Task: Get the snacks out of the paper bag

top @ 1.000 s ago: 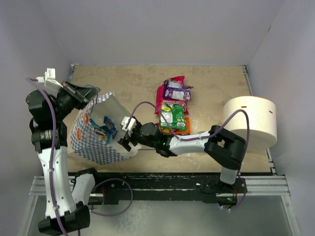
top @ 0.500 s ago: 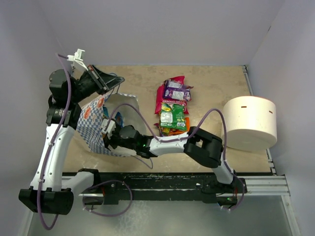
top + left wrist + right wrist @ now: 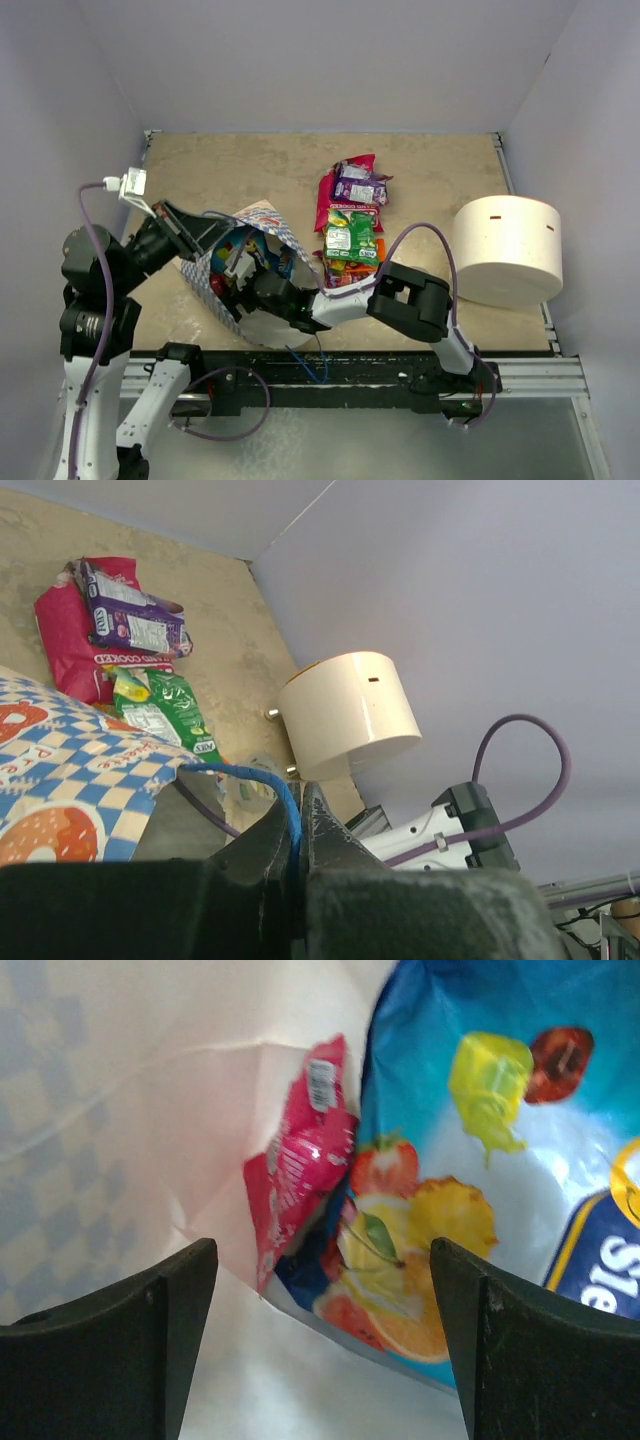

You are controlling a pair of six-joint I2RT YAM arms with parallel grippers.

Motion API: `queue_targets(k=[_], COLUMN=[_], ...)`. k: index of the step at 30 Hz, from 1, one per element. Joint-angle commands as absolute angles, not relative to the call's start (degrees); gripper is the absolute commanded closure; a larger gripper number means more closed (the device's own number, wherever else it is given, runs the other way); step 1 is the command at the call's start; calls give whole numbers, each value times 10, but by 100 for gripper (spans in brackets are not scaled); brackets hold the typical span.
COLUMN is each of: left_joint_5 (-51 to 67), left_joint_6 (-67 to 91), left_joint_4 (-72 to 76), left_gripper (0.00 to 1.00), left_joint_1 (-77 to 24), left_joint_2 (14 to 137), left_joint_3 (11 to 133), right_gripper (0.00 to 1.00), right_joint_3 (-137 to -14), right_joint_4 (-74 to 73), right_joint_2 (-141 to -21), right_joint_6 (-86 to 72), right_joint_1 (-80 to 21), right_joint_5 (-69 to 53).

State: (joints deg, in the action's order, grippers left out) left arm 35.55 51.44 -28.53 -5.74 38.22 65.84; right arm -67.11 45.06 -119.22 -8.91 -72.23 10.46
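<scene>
The blue-and-white checkered paper bag (image 3: 215, 285) lies tipped at front left, its white inside showing. My left gripper (image 3: 200, 226) is shut on the bag's blue cord handle (image 3: 285, 800) and holds that side up. My right gripper (image 3: 238, 270) is open and reaches into the bag's mouth. In the right wrist view its jaws (image 3: 320, 1260) stand wide apart just before a blue fruit-print packet (image 3: 490, 1150) and a pink packet (image 3: 295, 1175). On the table lie a red-pink chip bag (image 3: 334, 192), a purple packet (image 3: 360, 184), a green packet (image 3: 350, 235) and an orange one (image 3: 368, 262).
A big white cylinder roll (image 3: 510, 250) stands at the right edge; it also shows in the left wrist view (image 3: 350, 715). The bag's second blue cord (image 3: 305, 360) hangs over the front rail. Walls close the table at the back and sides.
My left arm swung forward with the handle, tipping the bag lower towards the front. My right gripper went deeper into the bag's mouth.
</scene>
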Motion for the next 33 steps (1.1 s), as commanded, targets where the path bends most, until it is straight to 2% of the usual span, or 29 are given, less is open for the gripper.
queue_targets(k=[1, 10, 17, 27, 33], left_joint_5=[337, 344, 351, 353, 339], left_joint_6=[530, 534, 551, 553, 552], left_joint_4=[-297, -324, -327, -325, -339], left_gripper=[100, 100, 100, 100, 100], left_joint_1=[-62, -62, -62, -62, -62], left_joint_2=[345, 325, 313, 315, 308], left_joint_3=[628, 624, 624, 637, 638], right_gripper=[11, 11, 10, 2, 6], right_joint_3=[-647, -615, -668, -736, -765], right_joint_4=[496, 478, 455, 425, 397], right_joint_2=[-1146, -1134, -1161, -1210, -1251], right_joint_6=[-112, -58, -66, -87, -130], right_joint_1=[-718, -703, -678, -635, -634], right_joint_5=[195, 255, 287, 308, 278])
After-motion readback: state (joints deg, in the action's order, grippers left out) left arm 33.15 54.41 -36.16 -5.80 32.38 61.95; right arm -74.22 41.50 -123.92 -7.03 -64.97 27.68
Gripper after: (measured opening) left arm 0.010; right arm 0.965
